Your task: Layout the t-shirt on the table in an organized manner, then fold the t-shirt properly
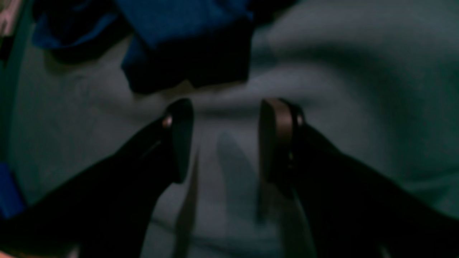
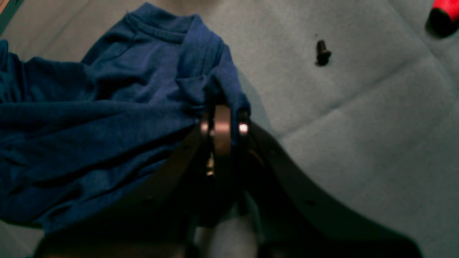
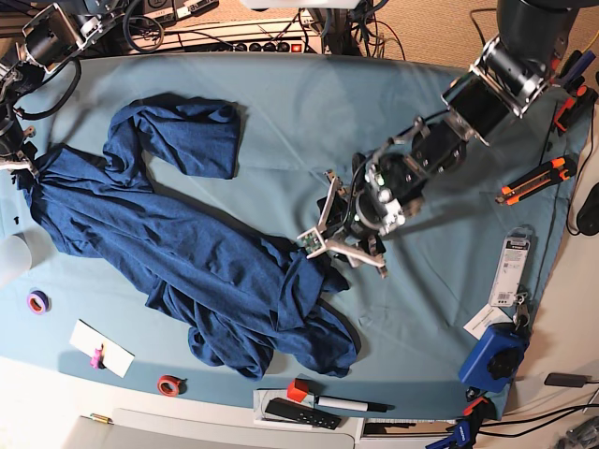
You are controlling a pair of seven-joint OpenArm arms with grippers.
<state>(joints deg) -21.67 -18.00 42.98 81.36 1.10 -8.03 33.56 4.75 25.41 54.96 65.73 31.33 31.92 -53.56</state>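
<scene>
The dark navy t-shirt [image 3: 187, 243] lies crumpled in a long diagonal band on the teal table [image 3: 449, 122], from the far left to the front middle. My right gripper [image 2: 222, 120] is shut on a bunched edge of the shirt [image 2: 107, 125] near its collar, at the table's left edge [image 3: 21, 168]. My left gripper [image 1: 227, 139] is open and empty, low over bare cloth, with a shirt edge [image 1: 186, 46] just beyond its fingertips. In the base view the left gripper [image 3: 342, 253] hovers beside the shirt's right edge at mid-table.
A small black screw [image 2: 322, 52] lies on the cloth near a red object [image 2: 444, 14]. Tape rolls [image 3: 37, 301] [image 3: 168, 384], a white card [image 3: 101, 348], a marker [image 3: 342, 404], an orange cutter [image 3: 533, 181] and a blue tool [image 3: 496, 355] line the front and right edges.
</scene>
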